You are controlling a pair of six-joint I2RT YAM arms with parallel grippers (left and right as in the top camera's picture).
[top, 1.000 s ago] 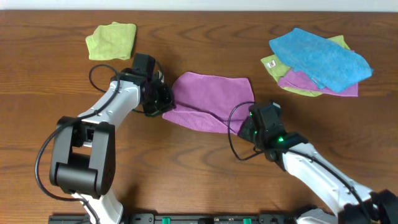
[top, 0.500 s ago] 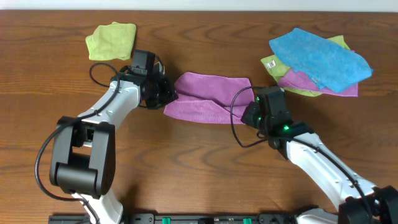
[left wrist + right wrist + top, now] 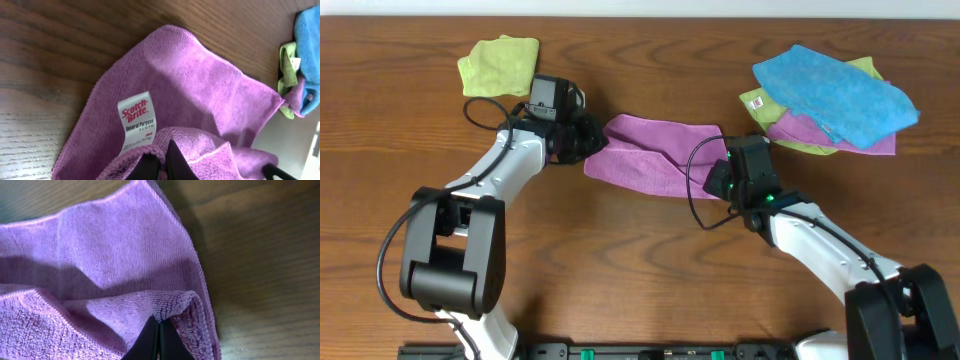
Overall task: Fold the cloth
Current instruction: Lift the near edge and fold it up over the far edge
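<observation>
Both pairs of fingers are pressed together with fabric pinched between them, and I see no gap at either set of tips. On the left wrist view, the left gripper clamps a bunched hem of the cloth, which doubles over right at the tips. Just beyond the fingers, on the layer beneath, sits the white tag (the Scotch-Brite print is readable). On the right wrist view, the right gripper nips a folded-over corner that casts a shadow on the layer under it. The purple fabric spreads ahead of the tips over the table. From overhead, the cloth runs as a narrow band between the two grippers. Beyond the left fingers lies a light green cloth. Well apart from the right fingers, a blue cloth tops a small pile.
</observation>
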